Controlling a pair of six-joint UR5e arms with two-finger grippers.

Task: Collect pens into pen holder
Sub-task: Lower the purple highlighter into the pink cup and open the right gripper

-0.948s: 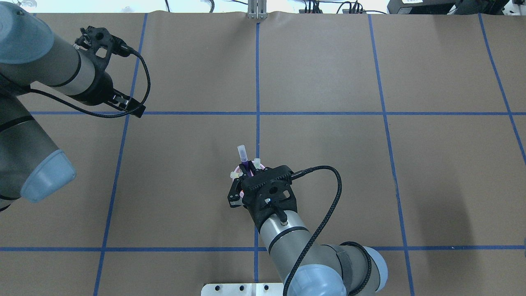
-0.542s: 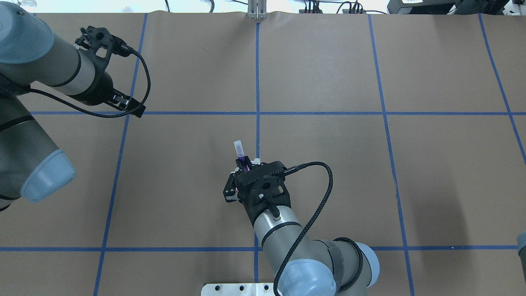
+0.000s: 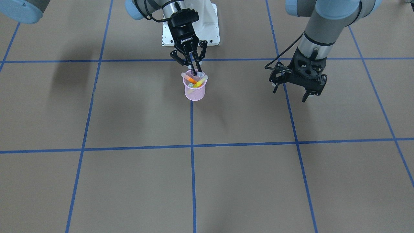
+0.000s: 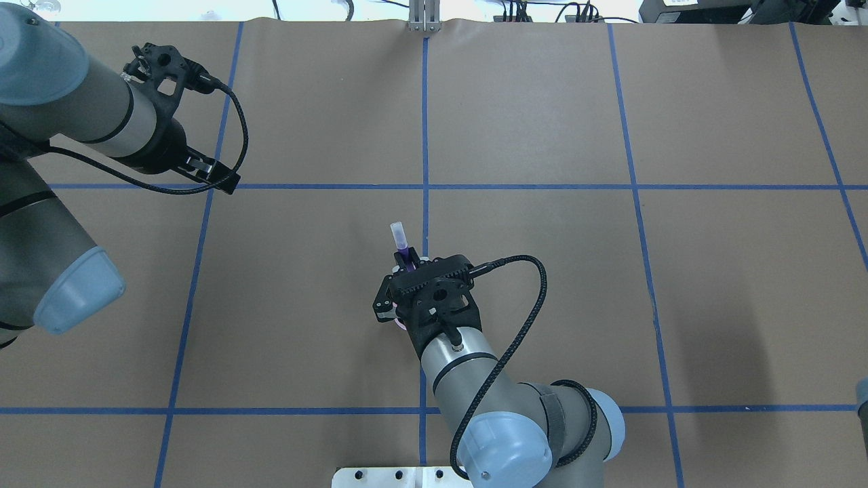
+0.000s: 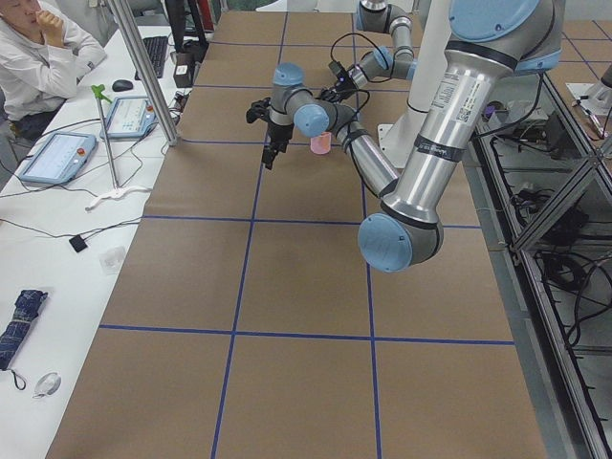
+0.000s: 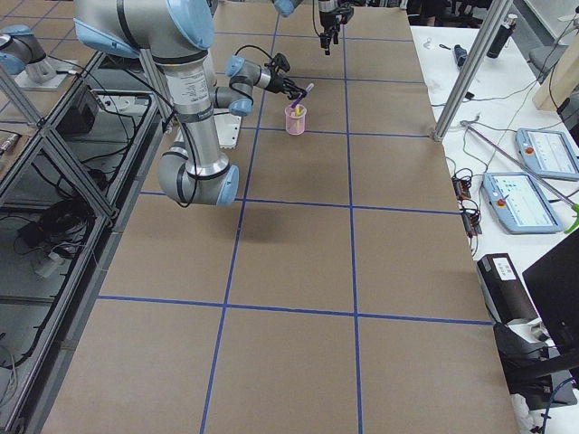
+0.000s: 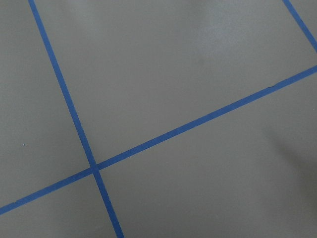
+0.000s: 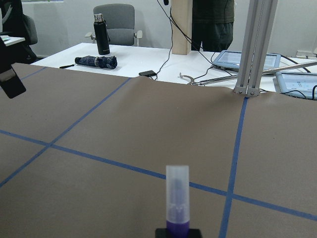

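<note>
Overhead exterior has the right gripper (image 4: pixel 405 263) with its fingers clenched on the purple pen (image 4: pixel 401 244) — pen tilted, whitish cap end sticking up and away from the robot. It's hanging right over the pink pen holder (image 3: pixel 195 90), which stands on the centre blue tape line (image 3: pixel 192 123), closer to the robot's edge of the counter (image 3: pixel 97 106) than to the far edge. From the front you can see the orange pen (image 3: pixel 190 78) and yellow pen (image 3: pixel 200 81) leaning in the holder, plus another cap by the rim, colour hard to make out. Can't tell whether the purple one's lower end is inside. Left gripper (image 3: pixel 289 94) hangs well apart, toward the counter's left end — fingers spread, holding nothing.
</note>
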